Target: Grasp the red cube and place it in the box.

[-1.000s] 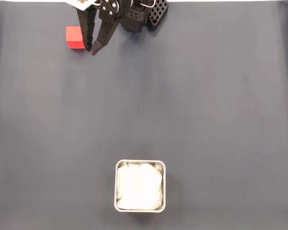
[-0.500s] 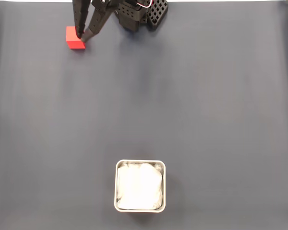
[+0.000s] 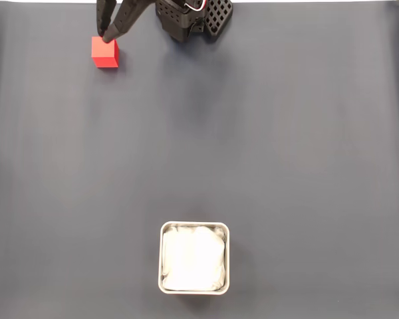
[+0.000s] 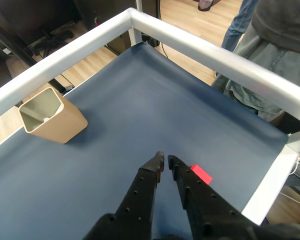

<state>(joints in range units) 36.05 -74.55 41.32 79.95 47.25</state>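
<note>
Claw (image 4: 165,160) nearly closed, only a thin gap between tips, gripping nothing. Red cube (image 3: 105,52) sits on the table (image 3: 266,146) just beside the right finger in the wrist view. Box (image 3: 194,257) well apart.

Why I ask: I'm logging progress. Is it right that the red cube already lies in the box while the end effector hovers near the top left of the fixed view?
Not quite. The red cube lies on the dark mat, far from the box, which holds only its white lining. The fixed view shows this. The end effector is indeed at the top left, by the cube.
</note>
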